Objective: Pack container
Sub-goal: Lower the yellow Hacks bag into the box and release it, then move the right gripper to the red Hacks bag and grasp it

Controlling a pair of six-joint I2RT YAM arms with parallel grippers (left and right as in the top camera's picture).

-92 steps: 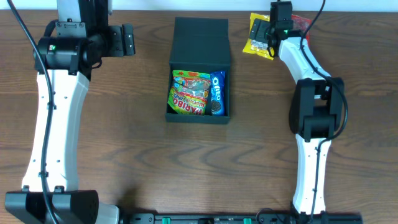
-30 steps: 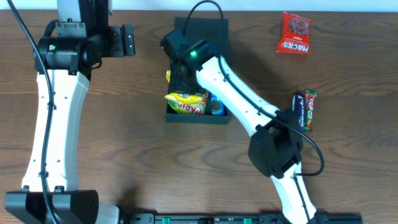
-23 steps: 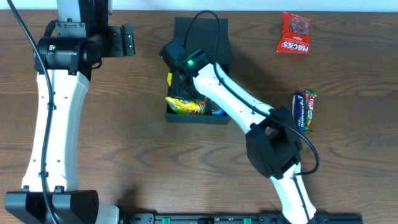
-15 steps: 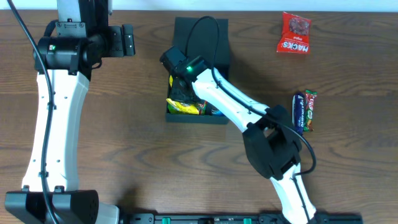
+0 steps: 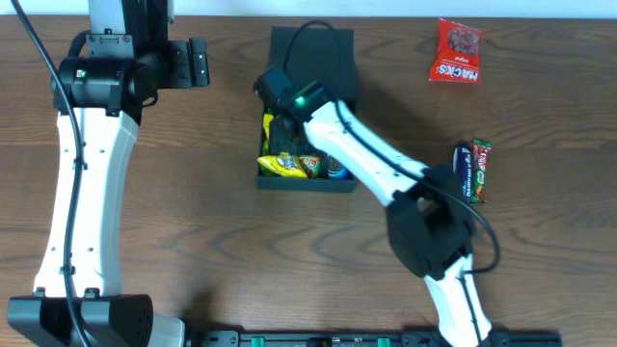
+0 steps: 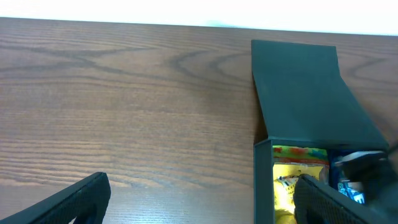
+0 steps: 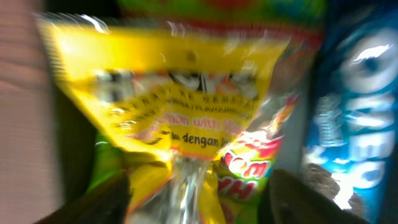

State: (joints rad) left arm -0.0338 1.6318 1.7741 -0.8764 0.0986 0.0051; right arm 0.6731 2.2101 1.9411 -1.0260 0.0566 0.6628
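Cardboard box [image 5: 307, 183] looks stiff, light: take a side wall; can't tell if your right gripper [image 5: 284, 133] inside it pinches.

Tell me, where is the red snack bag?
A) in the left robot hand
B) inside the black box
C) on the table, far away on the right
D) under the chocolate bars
C: the red packet lies flat on the table on the right, near the back edge, well apart from the black box.

Robot lab: L arm [image 5: 82, 193] + R arm [image 5: 386, 169] at wood-grain table [image 5: 193, 260]
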